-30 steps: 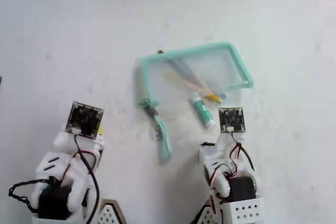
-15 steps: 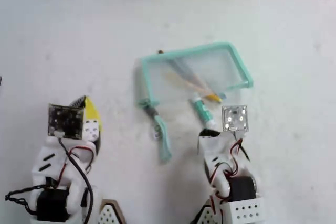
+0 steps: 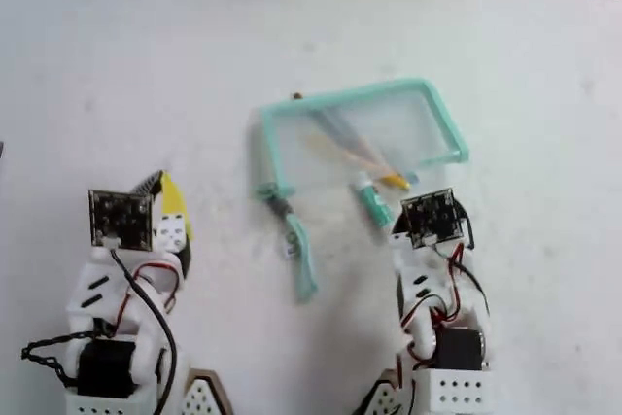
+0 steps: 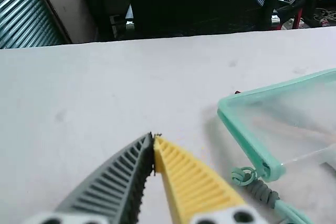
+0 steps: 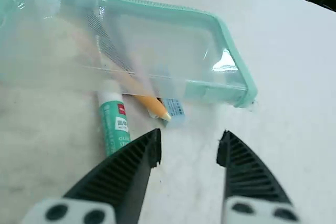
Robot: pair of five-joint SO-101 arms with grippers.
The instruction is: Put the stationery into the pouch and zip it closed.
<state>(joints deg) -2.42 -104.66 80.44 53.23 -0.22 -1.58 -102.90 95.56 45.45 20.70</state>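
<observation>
While the pouch (image 3: 350, 96) lies mid-table with a glue stick (image 3: 373, 204) at its near edge, the right gripper (image 5: 189, 148) hovers just beside the stick, jaws spread and empty. Left gripper (image 4: 153, 142) sits pinched together, well apart from the pouch.

I see a clear pouch (image 3: 345, 97) with a green edge lying flat on the white desk (image 3: 146, 65). A green and white glue stick (image 5: 114, 124) lies at its open side, mostly outside. A pen (image 5: 140, 96) with a yellow tip pokes out beside it. A small blue eraser (image 5: 174, 108) sits just by the pen tip.
</observation>
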